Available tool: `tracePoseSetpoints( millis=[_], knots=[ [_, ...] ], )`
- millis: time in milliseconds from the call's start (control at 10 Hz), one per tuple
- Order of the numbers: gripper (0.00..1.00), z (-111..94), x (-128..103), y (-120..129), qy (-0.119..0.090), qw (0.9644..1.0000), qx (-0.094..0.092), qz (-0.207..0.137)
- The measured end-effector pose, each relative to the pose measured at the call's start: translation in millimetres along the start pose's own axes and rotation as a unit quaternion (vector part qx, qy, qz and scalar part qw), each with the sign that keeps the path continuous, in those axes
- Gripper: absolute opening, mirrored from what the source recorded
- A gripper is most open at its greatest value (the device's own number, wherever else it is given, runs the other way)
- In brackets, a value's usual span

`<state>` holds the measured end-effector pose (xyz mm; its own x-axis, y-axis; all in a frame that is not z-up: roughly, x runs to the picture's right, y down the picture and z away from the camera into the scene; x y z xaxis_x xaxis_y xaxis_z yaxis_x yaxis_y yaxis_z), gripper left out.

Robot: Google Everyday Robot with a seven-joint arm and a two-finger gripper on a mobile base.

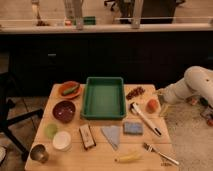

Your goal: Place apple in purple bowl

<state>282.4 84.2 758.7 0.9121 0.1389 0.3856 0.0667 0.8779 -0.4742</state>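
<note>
One apple (152, 105) just beside the gripper (163, 104)

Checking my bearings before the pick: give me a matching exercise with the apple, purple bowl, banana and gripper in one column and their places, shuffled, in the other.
1 apple
2 purple bowl
3 banana
4 gripper

A left of the green tray
B near the table's front edge
C right of the tray, by the table's right edge
D just past the table's right edge, beside the apple

Pairs: 1-C, 2-A, 3-B, 4-D.
</note>
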Motion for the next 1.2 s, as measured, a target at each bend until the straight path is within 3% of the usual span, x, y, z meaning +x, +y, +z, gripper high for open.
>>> tracePoseSetpoints(
  millis=[100,700,800,900,1000,1100,1200],
  knots=[
    [0.8,6.3,3.0,-3.3,-0.01,0.9999,-0.004,-0.006],
    [0.8,7.3,2.4,-4.3,-0.01,0.9999,-0.004,-0.007],
    [0.8,7.6,3.5,-4.2,-0.011,0.9998,-0.005,-0.016],
    [0.8,10.1,8.4,-7.1,-0.009,0.9988,-0.018,-0.044],
    [0.8,14.9,8.9,-13.3,-0.009,0.9956,-0.034,-0.087],
    [0.8,19.5,12.0,-17.6,-0.007,0.9871,-0.056,-0.15],
    [0.8,23.0,19.5,-19.6,-0.003,0.9723,-0.081,-0.219]
  ],
)
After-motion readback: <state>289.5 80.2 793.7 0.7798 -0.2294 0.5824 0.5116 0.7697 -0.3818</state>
